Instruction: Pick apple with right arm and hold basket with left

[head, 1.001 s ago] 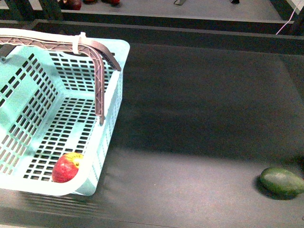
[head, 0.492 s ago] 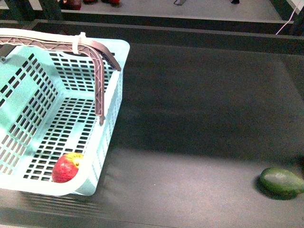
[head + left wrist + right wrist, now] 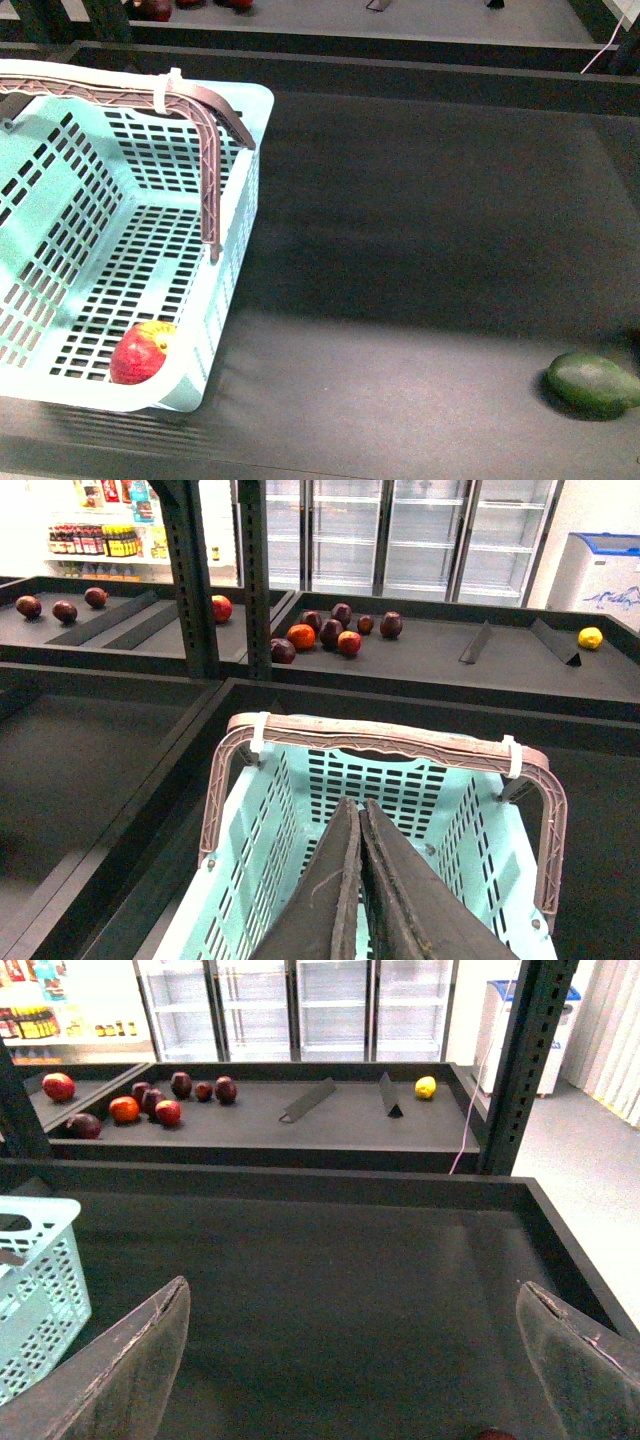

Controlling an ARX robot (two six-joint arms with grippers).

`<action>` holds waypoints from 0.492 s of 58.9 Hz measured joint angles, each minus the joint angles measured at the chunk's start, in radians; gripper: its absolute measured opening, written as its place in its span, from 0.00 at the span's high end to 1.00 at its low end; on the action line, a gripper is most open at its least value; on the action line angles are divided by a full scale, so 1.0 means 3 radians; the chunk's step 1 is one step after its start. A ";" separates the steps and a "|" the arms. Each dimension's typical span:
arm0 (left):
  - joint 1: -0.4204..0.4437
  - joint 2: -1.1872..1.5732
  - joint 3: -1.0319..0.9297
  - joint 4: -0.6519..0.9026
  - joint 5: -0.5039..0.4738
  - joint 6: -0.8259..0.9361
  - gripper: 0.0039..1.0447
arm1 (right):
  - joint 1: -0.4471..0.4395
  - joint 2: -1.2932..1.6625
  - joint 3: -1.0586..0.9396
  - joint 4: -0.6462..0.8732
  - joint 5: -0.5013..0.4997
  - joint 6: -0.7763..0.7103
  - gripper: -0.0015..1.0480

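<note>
**Apple sits in the basket's near corner, out of easy reach**

Nearest the robot, the apple (image 3: 141, 353) rests on the slotted floor of the basket (image 3: 232, 300), tucked into the near right corner against the wall. In my judgement a descent by the right gripper (image 3: 350, 1360), whose fingers stand wide apart over bare tabletop (image 3: 420, 250), could clip the rim or wall and shove the basket aside.

The avocado (image 3: 592, 384) lies well apart to the right and could be taken by mistake.

The left gripper (image 3: 358, 880), fingers pressed together on nothing, hovers above the basket; until it holds, the basket may slide. Further back, the brown handle (image 3: 205, 150) arches over the interior and may block the approach.
</note>
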State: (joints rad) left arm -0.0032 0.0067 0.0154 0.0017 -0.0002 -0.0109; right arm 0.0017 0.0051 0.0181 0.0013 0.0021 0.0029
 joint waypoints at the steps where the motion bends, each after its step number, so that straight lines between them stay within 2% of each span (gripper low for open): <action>1: 0.0000 -0.0001 0.0000 0.0000 0.0000 0.0000 0.97 | 0.0000 0.0000 0.0000 0.0000 0.0000 -0.0001 0.08; 19: 0.0000 -0.0001 0.0000 0.0000 0.0000 -0.0003 0.96 | 0.0000 0.0000 0.0000 0.0000 0.0000 0.0000 0.08; 29: 0.0000 -0.0001 0.0000 0.0000 0.0000 0.0000 0.66 | 0.0000 0.0000 0.0000 0.0000 0.0000 -0.0001 0.08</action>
State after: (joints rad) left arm -0.0032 0.0063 0.0154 0.0017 -0.0002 -0.0109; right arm 0.0017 0.0051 0.0181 0.0013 0.0021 0.0025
